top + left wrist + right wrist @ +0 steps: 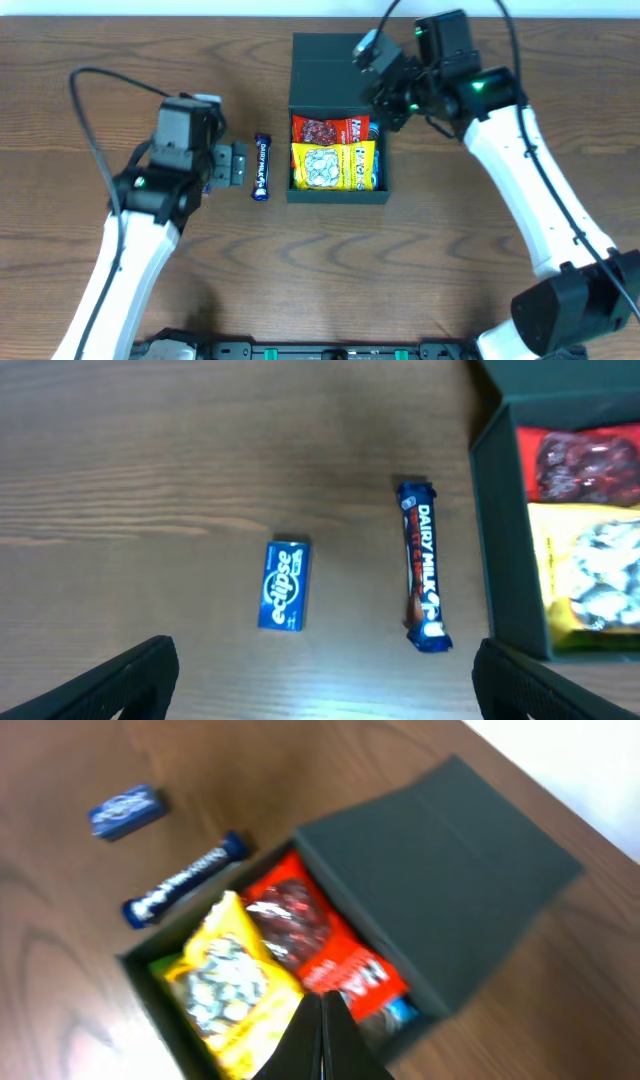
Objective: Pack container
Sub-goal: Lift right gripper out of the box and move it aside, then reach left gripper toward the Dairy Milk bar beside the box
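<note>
The dark teal container [338,196] stands mid-table with its flip lid [325,70] open toward the back. Inside lie a red packet [330,130] and a yellow packet [332,165]. A blue Dairy Milk bar [261,167] lies on the table just left of the container. My left gripper [232,165] is open and empty, left of the bar. In the left wrist view [325,685] it hovers over a blue Eclipse box [285,585] and the bar [422,565]. My right gripper [385,100] is shut and empty above the container's back right; its closed fingers [322,1030] hang over the packets.
The right wrist view shows the open lid [440,870], the yellow packet [225,980], the red packet [320,935], the bar [185,880] and the Eclipse box [125,810]. Something blue [400,1012] lies under the red packet. The wooden table [100,40] surrounds everything.
</note>
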Robot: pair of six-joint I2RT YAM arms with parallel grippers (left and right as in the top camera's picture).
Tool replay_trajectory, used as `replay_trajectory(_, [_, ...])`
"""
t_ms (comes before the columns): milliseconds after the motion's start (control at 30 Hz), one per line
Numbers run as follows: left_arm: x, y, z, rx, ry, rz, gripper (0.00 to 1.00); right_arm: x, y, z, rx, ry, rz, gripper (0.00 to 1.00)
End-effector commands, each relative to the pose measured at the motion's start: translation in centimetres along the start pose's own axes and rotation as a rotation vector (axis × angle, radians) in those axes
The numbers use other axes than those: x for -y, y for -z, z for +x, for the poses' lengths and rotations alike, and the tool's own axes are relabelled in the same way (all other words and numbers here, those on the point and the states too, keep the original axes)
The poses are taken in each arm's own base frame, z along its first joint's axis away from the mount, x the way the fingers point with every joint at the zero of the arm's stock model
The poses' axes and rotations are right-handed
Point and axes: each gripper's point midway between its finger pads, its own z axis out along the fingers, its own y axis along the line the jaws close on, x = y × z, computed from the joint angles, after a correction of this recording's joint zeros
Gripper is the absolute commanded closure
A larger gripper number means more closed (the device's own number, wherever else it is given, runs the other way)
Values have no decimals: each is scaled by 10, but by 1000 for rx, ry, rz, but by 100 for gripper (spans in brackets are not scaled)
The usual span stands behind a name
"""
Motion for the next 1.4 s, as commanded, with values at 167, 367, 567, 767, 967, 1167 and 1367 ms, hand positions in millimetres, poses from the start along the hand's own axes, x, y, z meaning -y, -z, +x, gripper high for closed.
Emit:
replay_trajectory(167, [14, -69, 0, -90, -36, 18, 5, 58, 30, -8, 101, -58, 122, 98])
replay_trajectory(367, [39, -107, 11, -152, -36, 123, 5, 71, 36, -12, 132, -60, 149, 97])
replay_trajectory(567, [44, -142, 36, -247, -45, 123, 4, 70, 36, -10, 124, -65, 145, 98])
replay_trajectory(767, [56, -162, 50, -293, -42, 176, 5, 70, 36, -10, 128, -121, 141, 99])
replay_trajectory(967, [56, -166, 52, -300, -41, 175, 30, 70, 36, -10, 132, -166, 138, 98])
replay_trajectory(1167, [61, -168, 42, -256, -36, 199, 41, 70, 36, -11, 136, -174, 139, 99])
replay_trajectory(1367, [74, -167, 32, -217, -22, 274, 45, 70, 36, -11, 138, -173, 140, 97])
